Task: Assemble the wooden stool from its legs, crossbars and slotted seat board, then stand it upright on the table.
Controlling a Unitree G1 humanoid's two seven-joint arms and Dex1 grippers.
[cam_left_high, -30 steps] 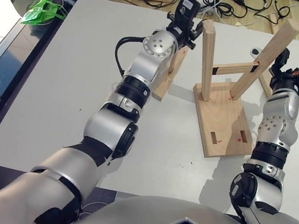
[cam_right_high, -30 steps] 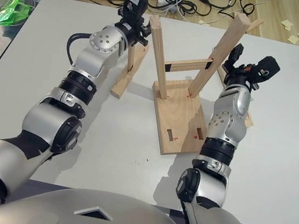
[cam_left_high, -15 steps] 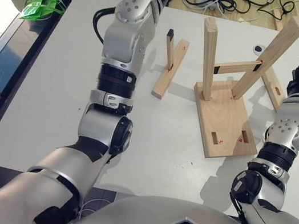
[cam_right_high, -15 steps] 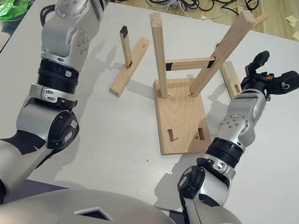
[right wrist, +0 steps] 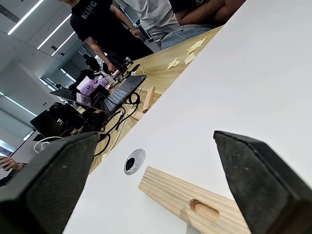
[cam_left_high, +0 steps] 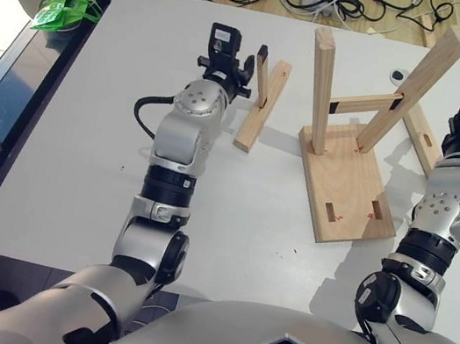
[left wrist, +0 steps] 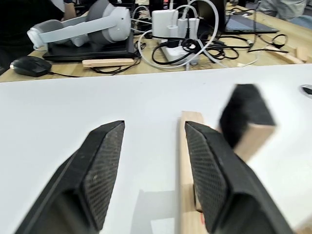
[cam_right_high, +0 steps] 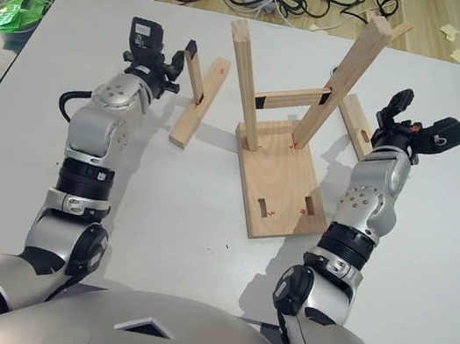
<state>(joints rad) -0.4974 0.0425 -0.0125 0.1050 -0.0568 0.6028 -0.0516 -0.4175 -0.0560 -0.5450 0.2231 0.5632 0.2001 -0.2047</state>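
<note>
We are looking down on a white table point(cam_left_high: 84, 137) holding wooden stool parts.

On the left, the left gripper point(left wrist: 155, 127) is hovering low over the table with its two fingers spread apart, gripping nothing. A loose leg point(cam_left_high: 258, 116) is lying flat just beside it; from the wrist, the leg seems to be running below and beyond the right finger. A short black-tipped crossbar point(cam_left_high: 262, 75) is sticking up from this leg.

In the middle, the slotted seat board point(cam_left_high: 347, 188) is lying flat. Its two far slots are holding upright legs point(cam_left_high: 321, 86), joined by a crossbar point(cam_left_high: 365, 104); its two near slots point(cam_left_high: 330, 210) are showing open.

On the right, another slotted leg point(right wrist: 195, 207) is lying flat behind the board. The right gripper point(right wrist: 156, 139) is hanging near it, fingers wide apart and holding nothing.

Since half a second ago, the left arm has come down from high over the far edge to beside the loose leg.
</note>
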